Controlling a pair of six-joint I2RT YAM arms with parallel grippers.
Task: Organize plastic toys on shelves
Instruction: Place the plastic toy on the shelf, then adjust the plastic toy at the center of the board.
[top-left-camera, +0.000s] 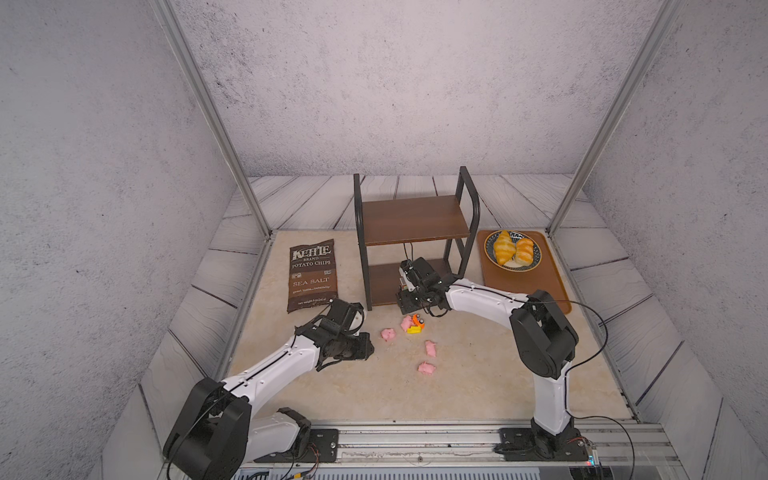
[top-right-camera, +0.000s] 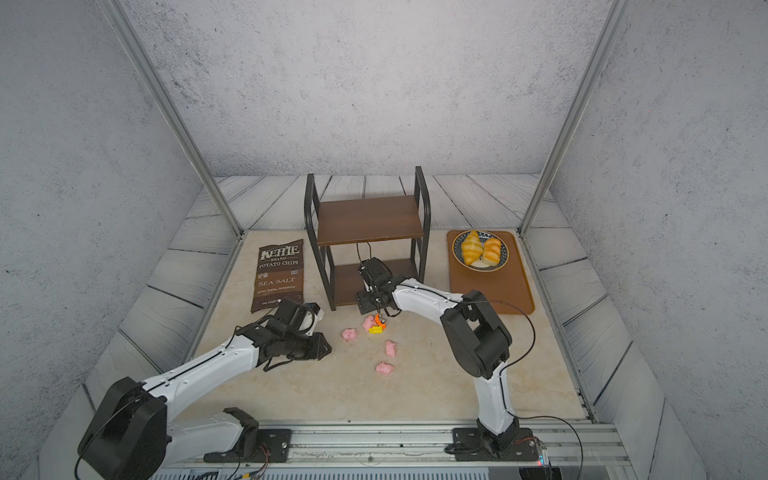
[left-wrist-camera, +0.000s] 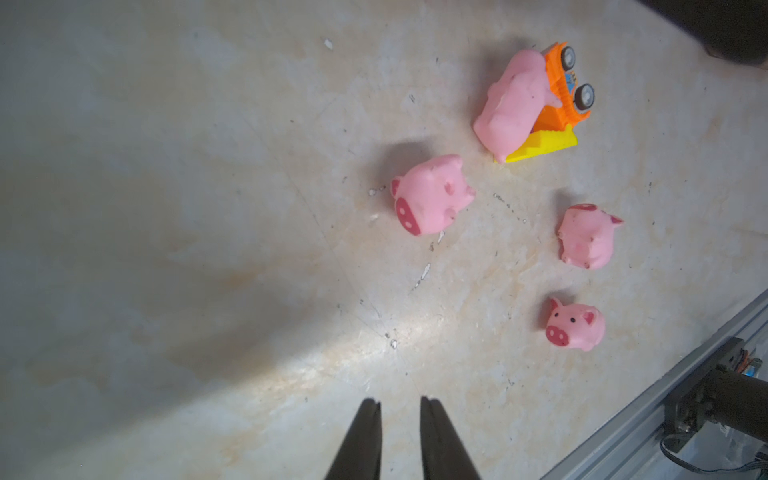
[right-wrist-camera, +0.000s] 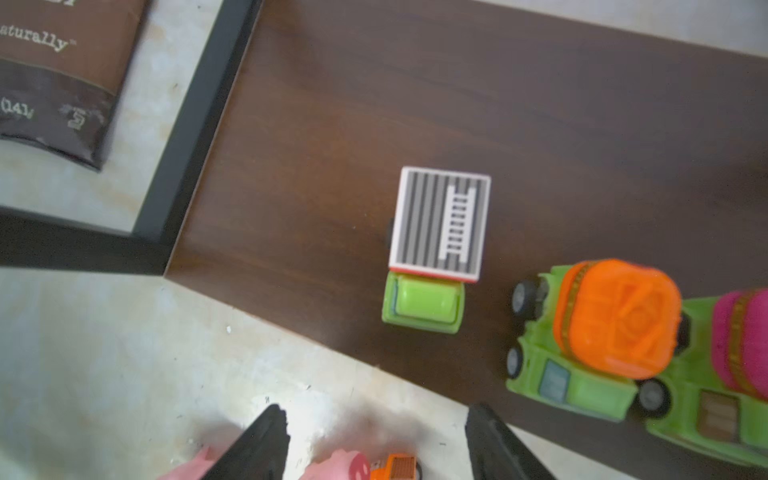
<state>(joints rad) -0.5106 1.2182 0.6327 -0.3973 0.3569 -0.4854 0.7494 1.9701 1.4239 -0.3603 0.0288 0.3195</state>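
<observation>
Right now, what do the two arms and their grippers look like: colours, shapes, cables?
The left arm and right arm have smooth white shells with bulky black joints. A thin black cable loops off the right arm's elbow. The left gripper and right gripper each end in two slim black fingers tapering to points.
</observation>
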